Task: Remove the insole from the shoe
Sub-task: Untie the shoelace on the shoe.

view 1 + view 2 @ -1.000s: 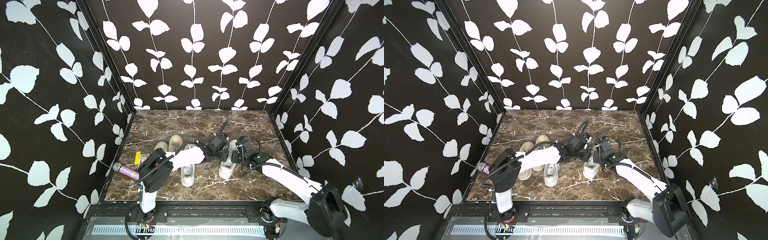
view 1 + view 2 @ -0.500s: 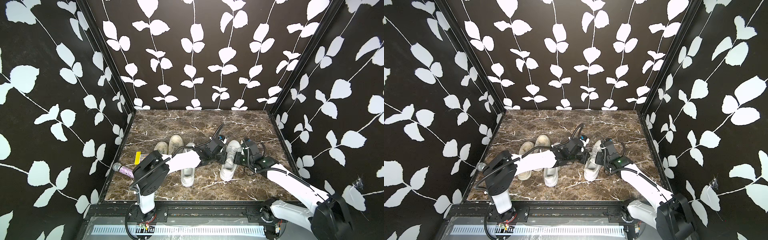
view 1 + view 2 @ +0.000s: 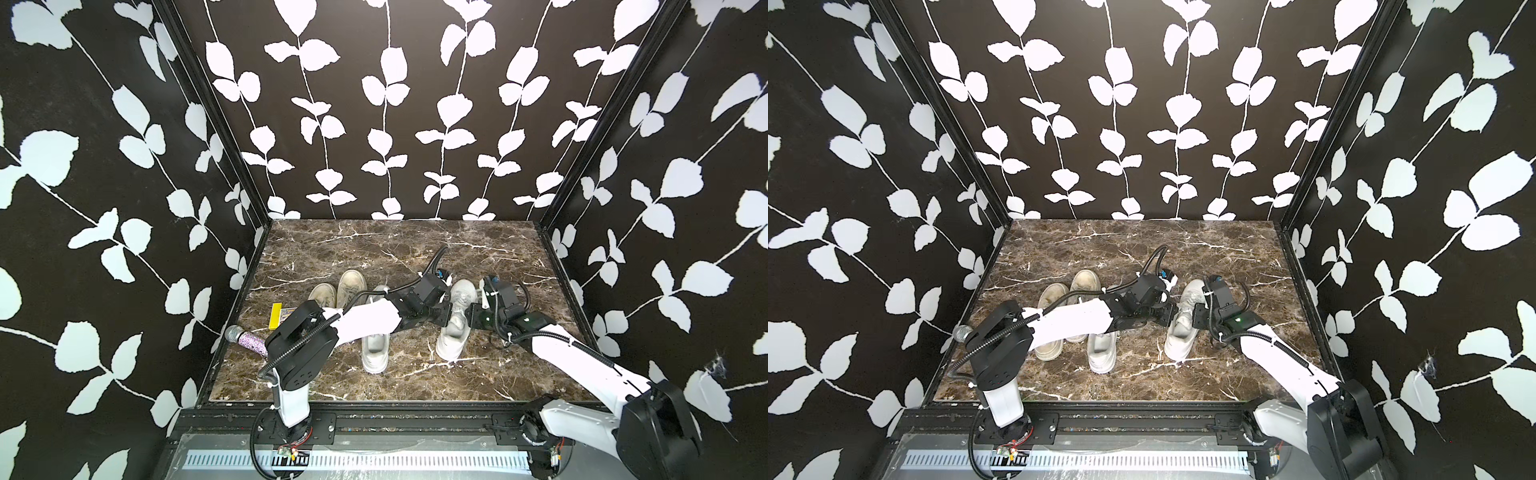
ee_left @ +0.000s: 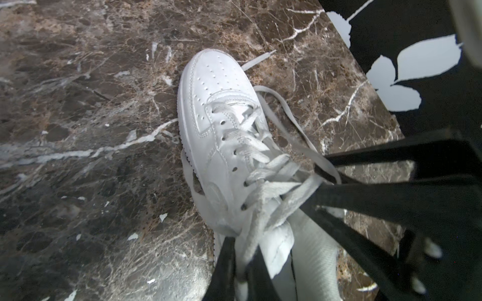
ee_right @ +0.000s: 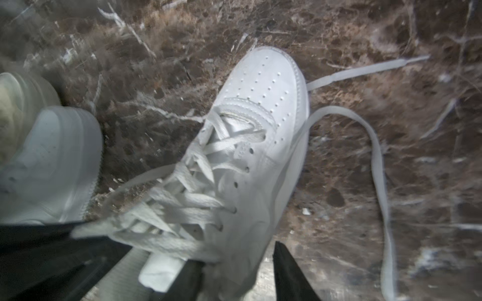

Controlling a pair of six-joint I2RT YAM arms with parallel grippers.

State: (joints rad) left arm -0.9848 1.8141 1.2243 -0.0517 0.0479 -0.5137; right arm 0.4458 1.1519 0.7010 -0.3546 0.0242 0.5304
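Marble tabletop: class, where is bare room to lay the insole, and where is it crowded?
Crowded: the middle and left, with beige shoe pair, two white leather sneakers, yellow box, glittery purple microphone. Bare: the brown marble tabletop's back strip between those shoes and the leaf-patterned back wall; the front strip along the black rail.

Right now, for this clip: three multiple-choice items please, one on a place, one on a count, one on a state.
1. The microphone lies: A by the left arm's base; B by the right arm's base; C at the back wall.
2. Shoes on the table: A two; B four; C six.
3. The rightmost sneaker has laces that are: A bow-tied; B loose; C removed.
A: it sits at the table's left edge. B: two beige shoes, two white sneakers. B: they trail over the table.
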